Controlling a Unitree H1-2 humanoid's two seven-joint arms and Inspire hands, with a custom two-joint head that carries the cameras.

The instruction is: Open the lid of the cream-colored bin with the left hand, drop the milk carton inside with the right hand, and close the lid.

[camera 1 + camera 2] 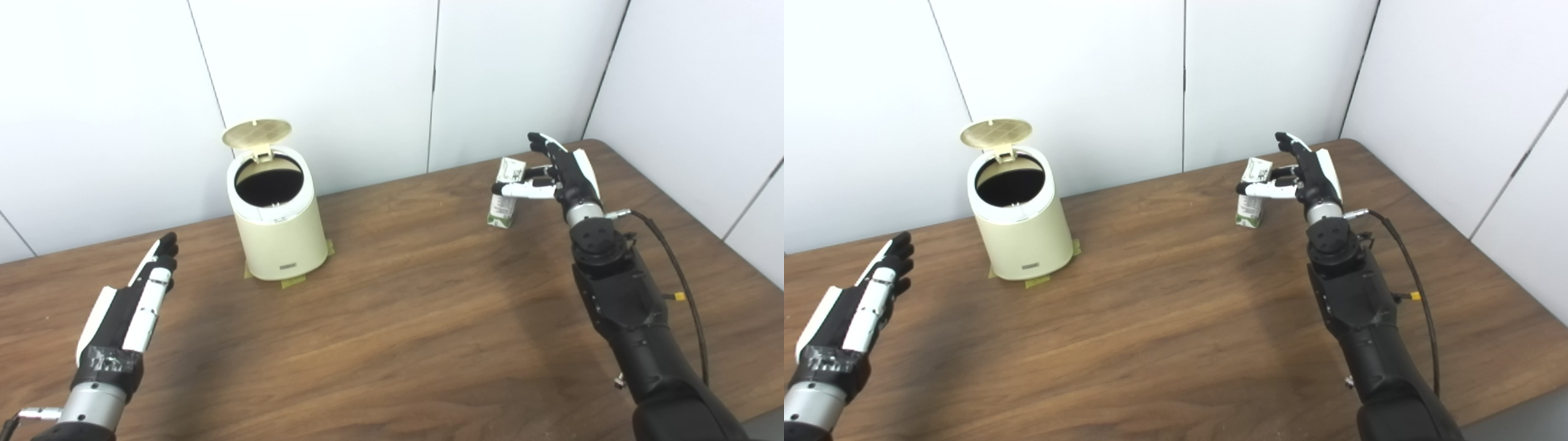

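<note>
The cream-colored bin was seen standing on the wooden worktop in the upper left of the frame, near the white wall panels. Its round lid was tipped up behind the rim, so that the dark inside was exposed. Small pieces of tape were visible under the bin's base.

The milk carton was found upright on the worktop in the upper right of the frame, well apart from the bin. The right hand was held just beside the carton, on its right, part open, with the fingers stretched past the carton's top, while the thumb was laid across the carton's front. A closed grip on the carton could not be made out; the carton's base was resting on the worktop.

The left hand was held above the worktop in the lower left of the frame, flat and empty, its fingers straight and close together, pointed toward the bin but apart from it.
</note>
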